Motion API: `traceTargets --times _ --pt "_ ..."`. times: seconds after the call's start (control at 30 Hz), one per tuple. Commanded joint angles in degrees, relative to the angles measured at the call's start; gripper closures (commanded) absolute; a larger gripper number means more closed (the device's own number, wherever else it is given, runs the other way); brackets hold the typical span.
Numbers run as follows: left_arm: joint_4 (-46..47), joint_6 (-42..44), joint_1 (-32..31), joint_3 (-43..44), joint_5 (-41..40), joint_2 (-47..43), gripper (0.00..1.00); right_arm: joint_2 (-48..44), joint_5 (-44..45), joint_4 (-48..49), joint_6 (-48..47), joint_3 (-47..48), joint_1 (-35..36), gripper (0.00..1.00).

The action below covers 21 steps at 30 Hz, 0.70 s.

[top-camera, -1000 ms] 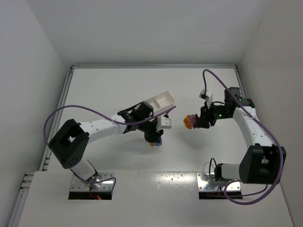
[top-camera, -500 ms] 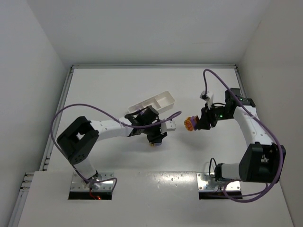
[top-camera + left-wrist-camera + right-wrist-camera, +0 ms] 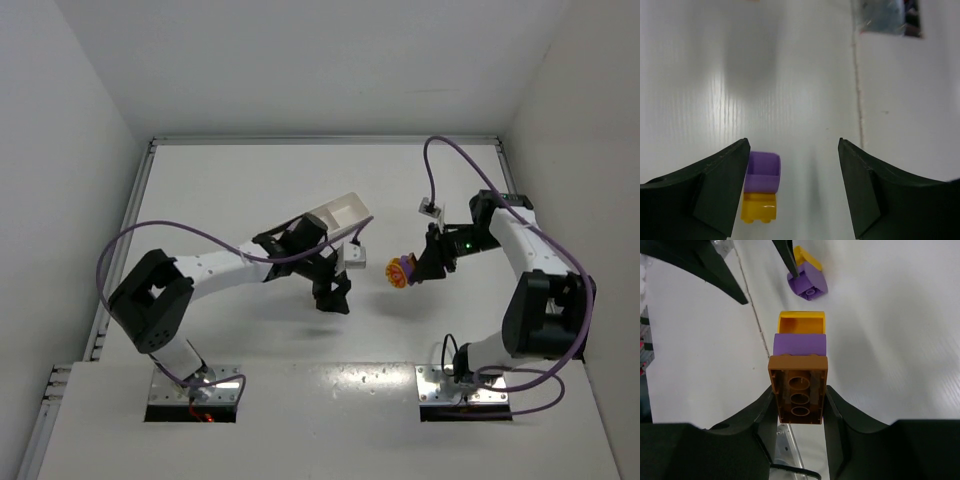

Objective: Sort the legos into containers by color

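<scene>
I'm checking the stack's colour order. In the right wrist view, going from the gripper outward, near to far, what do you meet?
The right gripper → orange brick → purple brick → yellow brick → loose purple-and-yellow pair.

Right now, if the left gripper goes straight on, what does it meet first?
Likely bare table, under the open left gripper; the purple-yellow lego pair beside one finger might get clipped, depth unclear.

A two-brick stack is located on the desk between the parted jaws of the left pincer. A three-brick stack is held to its right in the right pincer. The tray is situated behind both.
</scene>
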Motion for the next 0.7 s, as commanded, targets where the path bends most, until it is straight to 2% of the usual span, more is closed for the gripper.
traceTargets --times 0.0,0.03,0.17,0.67 --pt "-0.66 -1.99 2.77 6.99 16.79 -3.55 0.22 2.89 -6.89 -8.5 -10.63 3.82 0.87 0.94" --pt "-1.2 -2.78 3.39 8.22 21.0 -2.85 0.24 3.42 -7.94 -8.5 -10.63 3.82 0.88 0.94" --pt "-1.21 -6.65 5.33 12.36 27.53 0.32 0.26 2.9 -10.58 -8.5 -13.08 3.82 2.02 0.94" --pt "-1.21 -8.67 6.47 18.25 28.42 7.0 0.26 4.48 -15.07 -8.5 -14.41 8.3 8.34 0.94"
